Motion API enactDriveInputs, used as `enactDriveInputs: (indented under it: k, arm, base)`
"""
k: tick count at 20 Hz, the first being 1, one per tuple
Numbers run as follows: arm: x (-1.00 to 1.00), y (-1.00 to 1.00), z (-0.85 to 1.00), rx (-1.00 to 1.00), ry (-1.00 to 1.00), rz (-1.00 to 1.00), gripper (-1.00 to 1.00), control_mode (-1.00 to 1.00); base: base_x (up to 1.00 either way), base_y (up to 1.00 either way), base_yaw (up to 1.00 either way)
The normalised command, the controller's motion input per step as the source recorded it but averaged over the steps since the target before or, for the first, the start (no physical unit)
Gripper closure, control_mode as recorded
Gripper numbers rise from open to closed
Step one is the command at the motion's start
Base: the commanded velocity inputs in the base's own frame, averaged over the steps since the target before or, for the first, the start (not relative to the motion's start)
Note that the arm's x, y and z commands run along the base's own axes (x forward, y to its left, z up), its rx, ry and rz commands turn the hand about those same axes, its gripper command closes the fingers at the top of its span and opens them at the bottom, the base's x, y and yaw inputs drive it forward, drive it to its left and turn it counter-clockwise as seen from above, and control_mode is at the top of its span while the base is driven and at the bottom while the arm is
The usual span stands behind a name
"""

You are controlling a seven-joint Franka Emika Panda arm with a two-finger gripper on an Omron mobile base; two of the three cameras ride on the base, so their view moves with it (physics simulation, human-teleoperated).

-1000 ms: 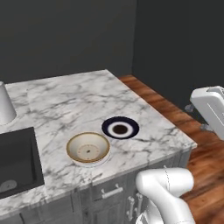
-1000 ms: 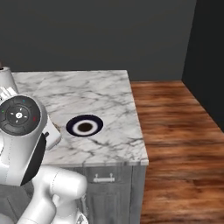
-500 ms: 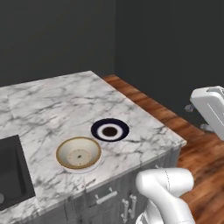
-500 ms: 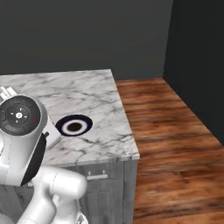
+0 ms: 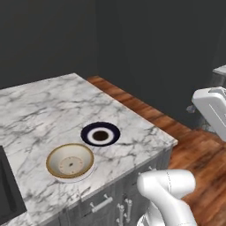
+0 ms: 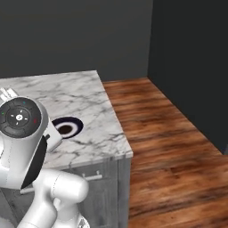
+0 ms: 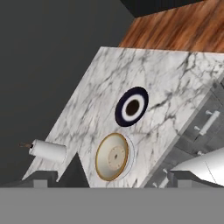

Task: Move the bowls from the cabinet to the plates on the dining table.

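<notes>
Marble, white with grey veins, makes up the top of the dining table (image 5: 39,110), and on it the beige bowl (image 5: 70,161) with its tan-brown rim sits on the white plate (image 7: 130,153), of which just a pale edge peeks out around the bowl. Just beside that pair lies the dark blue plate (image 5: 100,134) with its white ring and dark centre, bare, close to the bowl but not touching it. In the hand view the gripper (image 7: 109,178) hangs above the table with its jaws spread wide and nothing between them; the two dark finger tips (image 7: 41,179) stand far apart at the bottom of the picture. Seen from the jaws, the beige bowl lies straight ahead and nearest, roughly between the two tips, and the dark blue plate lies farther on along the same line. Off toward one fingertip a paper-towel roll (image 7: 47,151) lies near the table's edge, next to a dark corner of the sink (image 5: 9,194). Grey drawer fronts (image 5: 110,201) with short silver handles run under the top, and wooden floor (image 6: 160,142) stretches beyond the table's far side.
</notes>
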Motion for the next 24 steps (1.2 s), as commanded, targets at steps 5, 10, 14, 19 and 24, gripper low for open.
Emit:
enactDriveInputs:
  k: [5,10,14,19,24]
  arm:
    - [0.0,0.0,0.0,0.0,0.0,0.0,-1.0,1.0]
    - [0.0,0.0,0.0,0.0,0.0,0.0,-1.0,1.0]
    - [0.0,0.0,0.0,0.0,0.0,0.0,-1.0,1.0]
    - [0.0,0.0,0.0,0.0,0.0,0.0,-1.0,1.0]
    - [0.0,0.0,0.0,0.0,0.0,0.0,-1.0,1.0]
  base:
    - [0.0,0.03,-0.23]
    - [0.0,0.0,-0.21]
    - [0.02,0.01,-0.21]
    - [0.02,0.06,-0.21]
    - [0.02,0.07,-0.2]
